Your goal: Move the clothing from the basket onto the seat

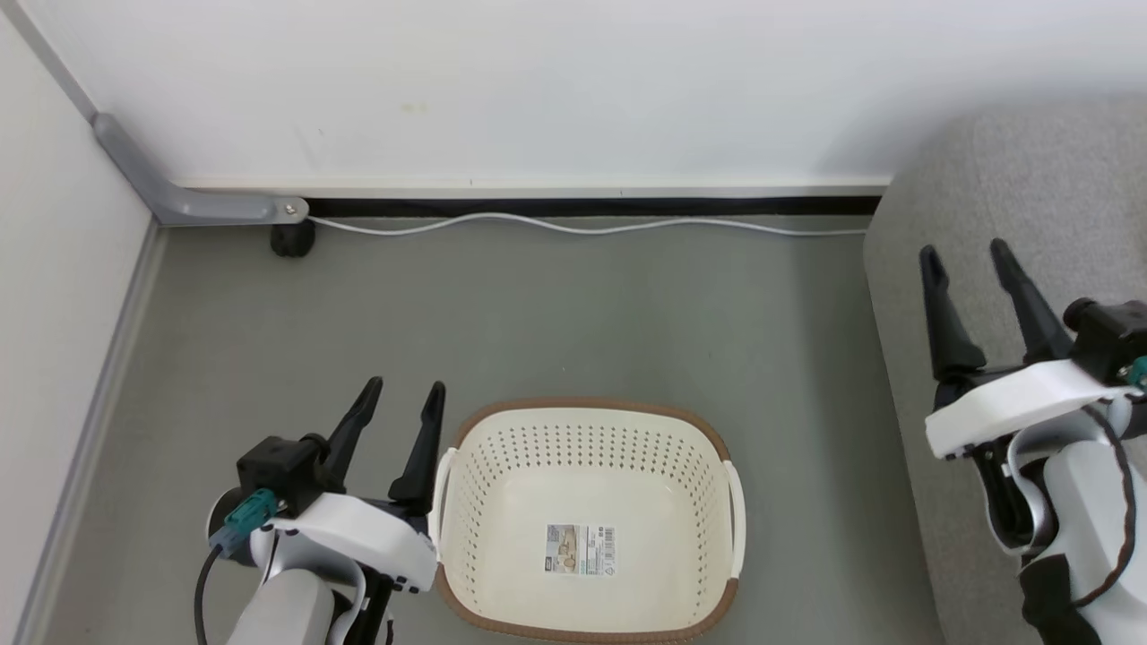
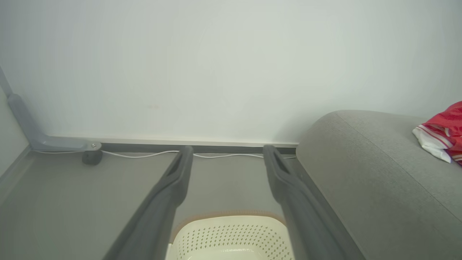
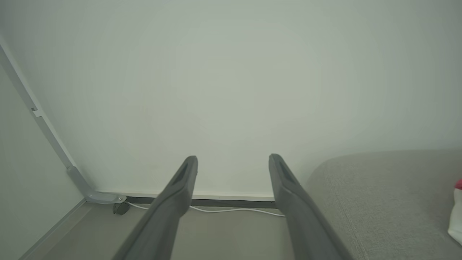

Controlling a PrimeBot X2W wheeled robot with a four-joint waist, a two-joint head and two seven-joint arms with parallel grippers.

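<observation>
The cream perforated basket [image 1: 587, 520] with a brown rim stands on the grey floor, holding nothing but a label sticker [image 1: 581, 548] on its base. Its far wall shows in the left wrist view as basket [image 2: 231, 238]. The grey seat [image 1: 1004, 206] fills the right side. Red and white clothing [image 2: 442, 133] lies on the seat [image 2: 368, 173] at the right edge of the left wrist view; a sliver of clothing [image 3: 456, 213] shows in the right wrist view. My left gripper [image 1: 403, 394] is open just left of the basket. My right gripper [image 1: 968, 255] is open over the seat's left edge.
A white wall closes the back, with a dark skirting strip and a white cable [image 1: 582, 226] running along the floor. A grey bracket [image 1: 206, 208] and a small black foot [image 1: 291, 238] sit in the back left corner. Another wall bounds the left side.
</observation>
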